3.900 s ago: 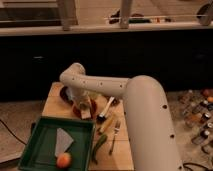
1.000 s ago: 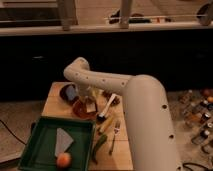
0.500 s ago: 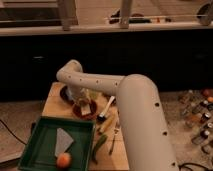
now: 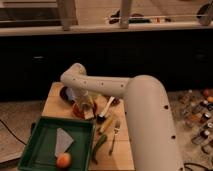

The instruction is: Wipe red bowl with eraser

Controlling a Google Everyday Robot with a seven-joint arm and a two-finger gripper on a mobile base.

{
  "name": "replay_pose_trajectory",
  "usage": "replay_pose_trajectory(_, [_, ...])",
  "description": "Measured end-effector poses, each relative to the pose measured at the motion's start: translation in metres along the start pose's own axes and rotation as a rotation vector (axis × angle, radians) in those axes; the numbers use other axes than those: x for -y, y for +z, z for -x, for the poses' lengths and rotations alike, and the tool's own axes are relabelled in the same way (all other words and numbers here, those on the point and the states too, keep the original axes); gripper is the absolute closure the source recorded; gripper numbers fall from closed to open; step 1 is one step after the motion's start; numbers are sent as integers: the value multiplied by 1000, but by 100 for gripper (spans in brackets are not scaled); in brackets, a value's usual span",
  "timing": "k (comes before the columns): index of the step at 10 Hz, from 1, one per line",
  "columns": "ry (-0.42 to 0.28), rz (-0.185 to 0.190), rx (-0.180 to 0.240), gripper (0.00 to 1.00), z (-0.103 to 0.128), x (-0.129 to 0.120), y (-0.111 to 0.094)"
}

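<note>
Camera view: one look down at a wooden table (image 4: 52,107) with the robot's arm (image 4: 102,85) reaching across it from the right.
Change since half a second ago: the arm's elbow has swung slightly right and lower; the gripper (image 4: 86,104) stays over the same bowl. Nothing on the table or in the tray has shifted.
Gripper: at the arm's far end, pointing down onto the red bowl (image 4: 78,110); whether it is clamped or loose I cannot tell.
Red bowl: on the table's middle left, largely covered by the gripper, only its left and near rim showing.
Eraser: a small pale block (image 4: 89,114) at the gripper's lower tip, at the bowl's near right rim; whether it touches the bowl cannot be told.
Edges: the green tray (image 4: 42,147) fills the near left corner, its far rim just in front of the bowl. The table's far edge lies close behind the dark dish (image 4: 66,93).
Open room: bare wood left of the bowl, between dish and tray.
In the tray: a grey-white piece (image 4: 63,140) and an orange fruit (image 4: 63,160), near each other.
Right of the bowl: a spoon (image 4: 106,108), a fork (image 4: 114,132) and a green vegetable (image 4: 99,145), crowded close under the arm.
Beyond the table: bottles (image 4: 197,107) on the floor at right, close together.
</note>
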Motion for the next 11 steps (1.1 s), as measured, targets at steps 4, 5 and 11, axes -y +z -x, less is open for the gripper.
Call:
replay_pose_trajectory(4, [72, 1, -18, 100, -14, -25, -9])
replay_pose_trajectory(5, [76, 4, -26, 100, -19, -25, -11])
replay_pose_trajectory(11, [-10, -8, -45, 100, -27, 10, -15])
